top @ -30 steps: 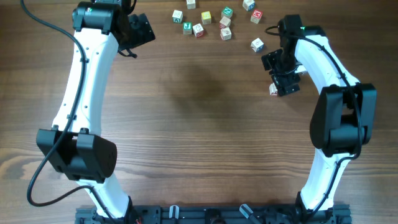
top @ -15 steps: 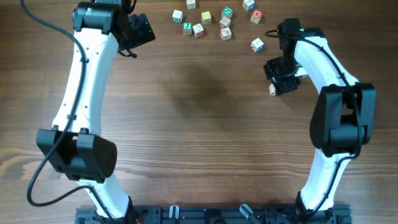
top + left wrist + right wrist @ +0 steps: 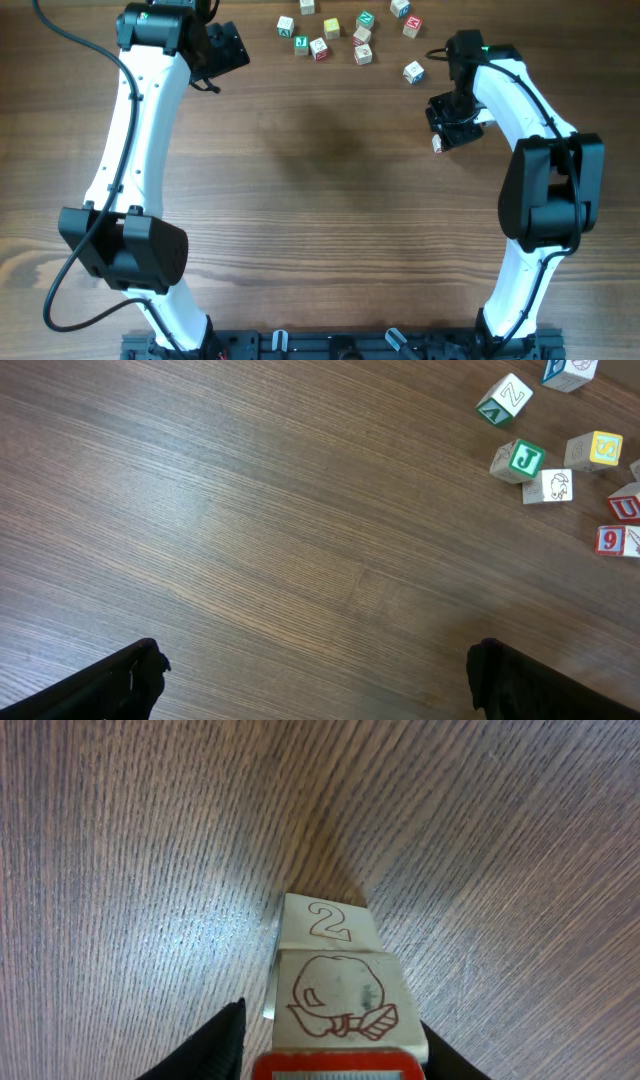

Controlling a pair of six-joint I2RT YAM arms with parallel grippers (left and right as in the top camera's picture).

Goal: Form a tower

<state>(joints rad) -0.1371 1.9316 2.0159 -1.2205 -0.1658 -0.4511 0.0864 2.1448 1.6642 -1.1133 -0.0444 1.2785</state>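
Right gripper (image 3: pixel 335 1045) straddles the tower (image 3: pixel 338 985) at its top cube, partly closed; whether it grips cannot be told. The tower stands on the surface (image 3: pixel 120 870) beneath it. Left gripper (image 3: pixel 315 665) hangs wide open, empty.

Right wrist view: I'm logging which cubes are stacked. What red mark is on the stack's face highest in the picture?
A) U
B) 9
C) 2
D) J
C: on the tower, the face highest in that view bears an outlined red 2, just above a round red line drawing.
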